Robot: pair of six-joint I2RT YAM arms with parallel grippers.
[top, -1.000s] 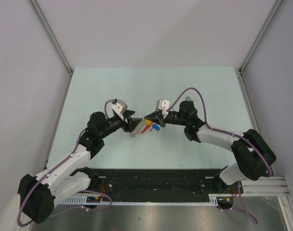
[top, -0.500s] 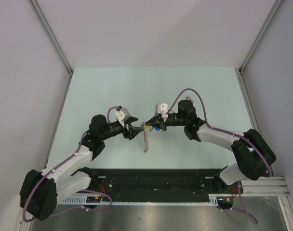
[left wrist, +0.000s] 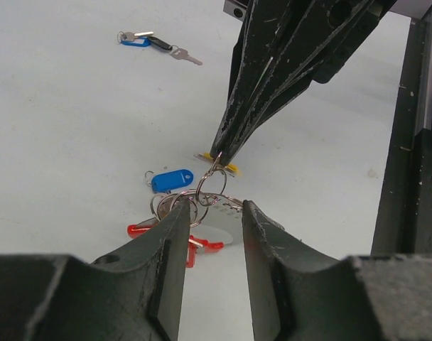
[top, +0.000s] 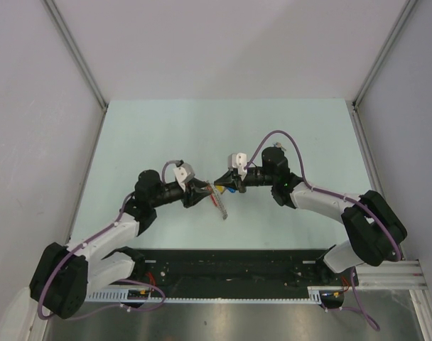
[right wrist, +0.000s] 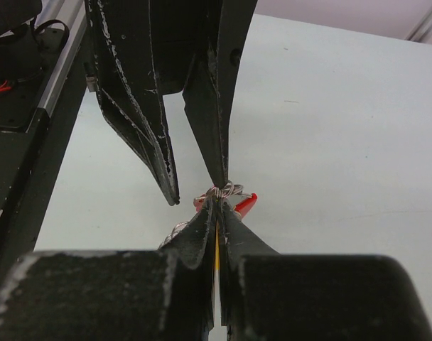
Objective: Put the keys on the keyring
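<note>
Pinching the keyring, right end effector (right wrist: pixel 217 206) faces left end effector (left wrist: pixel 212 213), fingers (left wrist: pixel 166 259) parted at the keyring (left wrist: pixel 209 193).

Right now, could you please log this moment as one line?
left gripper: open, tips at keyring | right gripper: shut on keyring | spare keys: on table

Keyring (top: pixel 219 204) at mid-surface (top: pixel 287 128), left gripper (top: pixel 204 190) at its 9 o'clock, right gripper (top: pixel 216 183) at 1 o'clock, the keyring (left wrist: pixel 229 168) between its jaws, loose keys (left wrist: pixel 153 41) beyond on surface.
</note>
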